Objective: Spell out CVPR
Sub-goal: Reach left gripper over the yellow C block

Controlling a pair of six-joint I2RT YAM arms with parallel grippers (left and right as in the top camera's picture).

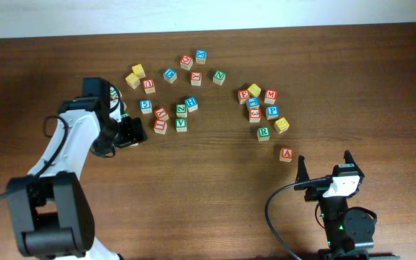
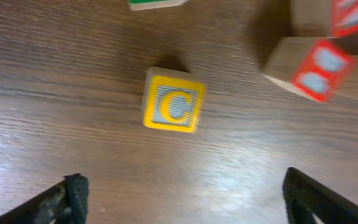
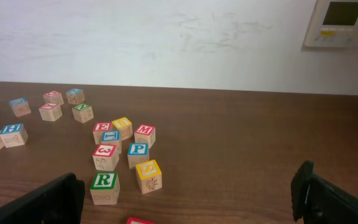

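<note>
A yellow C block (image 2: 173, 107) lies face up on the wood in the left wrist view, just ahead of my open, empty left gripper (image 2: 185, 202). In the overhead view that gripper (image 1: 131, 133) covers it. The green V block (image 1: 181, 124) sits just right of the left gripper. The blue P block (image 1: 272, 112) and the green R block (image 1: 263, 133) lie in the right-hand cluster. They also show in the right wrist view, P (image 3: 138, 154) and R (image 3: 104, 186). My right gripper (image 1: 325, 165) is open and empty near the front right, its fingers apart in its wrist view (image 3: 188, 199).
Several other letter blocks are scattered across the back middle of the table (image 1: 215, 209). A red A block (image 1: 286, 154) lies just ahead of the right gripper. Two red blocks (image 2: 319, 65) sit right of the C block. A wall stands behind the table.
</note>
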